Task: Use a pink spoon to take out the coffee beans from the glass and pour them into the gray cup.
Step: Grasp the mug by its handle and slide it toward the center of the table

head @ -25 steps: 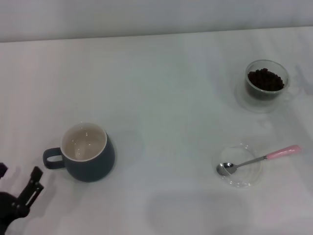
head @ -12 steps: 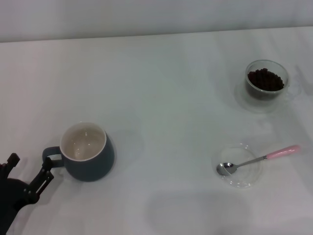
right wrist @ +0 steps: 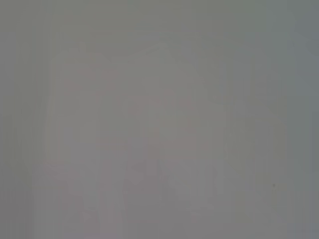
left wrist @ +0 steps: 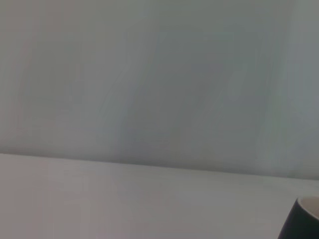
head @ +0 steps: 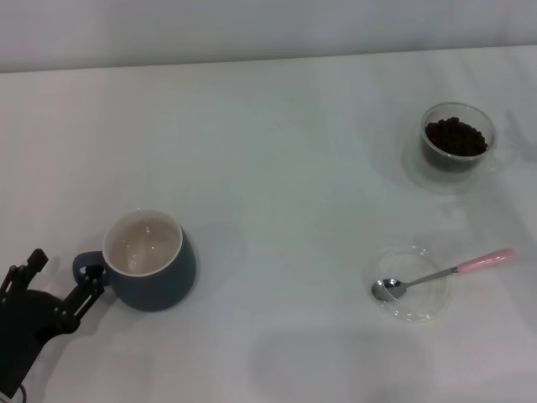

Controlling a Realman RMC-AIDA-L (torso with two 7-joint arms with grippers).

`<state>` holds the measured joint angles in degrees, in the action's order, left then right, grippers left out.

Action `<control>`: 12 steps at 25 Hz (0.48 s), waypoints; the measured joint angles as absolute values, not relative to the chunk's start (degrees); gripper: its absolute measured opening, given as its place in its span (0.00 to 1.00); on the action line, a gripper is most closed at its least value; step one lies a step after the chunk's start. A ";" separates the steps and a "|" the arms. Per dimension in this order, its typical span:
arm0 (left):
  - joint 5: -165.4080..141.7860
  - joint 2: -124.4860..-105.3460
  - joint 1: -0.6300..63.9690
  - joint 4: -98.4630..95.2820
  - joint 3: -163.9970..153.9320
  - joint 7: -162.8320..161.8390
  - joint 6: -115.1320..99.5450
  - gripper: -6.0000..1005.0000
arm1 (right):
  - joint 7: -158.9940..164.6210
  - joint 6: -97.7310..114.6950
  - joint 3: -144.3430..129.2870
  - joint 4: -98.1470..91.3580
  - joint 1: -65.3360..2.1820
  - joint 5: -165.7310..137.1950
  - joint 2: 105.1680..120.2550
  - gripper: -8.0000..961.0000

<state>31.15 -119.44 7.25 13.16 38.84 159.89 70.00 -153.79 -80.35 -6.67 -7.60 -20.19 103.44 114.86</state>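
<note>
At the near left, the left gripper (head: pixel 63 281) sits with fingers apart beside the gray cup's (head: pixel 153 265) handle. Near right, the pink spoon (head: pixel 445 272) rests on a glass dish (head: pixel 411 284); far right, the glass (head: pixel 457 138) holds coffee beans (head: pixel 455 134).

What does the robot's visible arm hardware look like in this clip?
Only the left gripper shows, at the head view's lower left corner: matte black, with two slim, angular fingers on a bulkier black body. No markings or labels can be made out. The right arm is out of view.
</note>
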 joint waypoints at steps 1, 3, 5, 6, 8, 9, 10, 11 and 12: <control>31.13 -119.44 7.28 13.19 38.84 159.96 70.00 0.88 | -153.81 -80.34 -6.68 -7.60 -20.20 103.44 114.86 0.91; 31.11 -119.44 7.20 13.20 38.84 160.13 70.01 0.88 | -153.85 -80.31 -6.67 -7.59 -20.21 103.44 114.86 0.91; 31.11 -119.44 7.01 13.20 38.84 160.23 70.21 0.87 | -153.90 -80.24 -6.62 -7.58 -20.20 103.44 114.87 0.91; 31.10 -119.44 6.94 13.20 38.84 160.26 70.34 0.86 | -153.91 -80.22 -6.59 -7.57 -20.19 103.46 114.86 0.91; 31.08 -119.48 6.88 13.25 38.84 160.33 70.42 0.79 | -153.91 -80.21 -6.59 -7.55 -20.16 103.47 114.86 0.91; 31.08 -119.50 6.88 13.27 38.84 160.34 70.42 0.75 | -153.91 -80.21 -6.59 -7.55 -20.16 103.48 114.86 0.91; 31.08 -119.52 6.87 13.29 38.84 160.35 70.42 0.71 | -153.92 -80.20 -6.59 -7.55 -20.15 103.49 114.86 0.91; 31.15 -119.52 6.88 13.32 38.84 160.35 70.43 0.67 | -153.92 -80.19 -6.59 -7.55 -20.15 103.49 114.86 0.91; 31.19 -119.53 6.88 13.35 38.84 160.35 70.43 0.64 | -153.92 -80.19 -6.58 -7.55 -20.13 103.50 114.86 0.91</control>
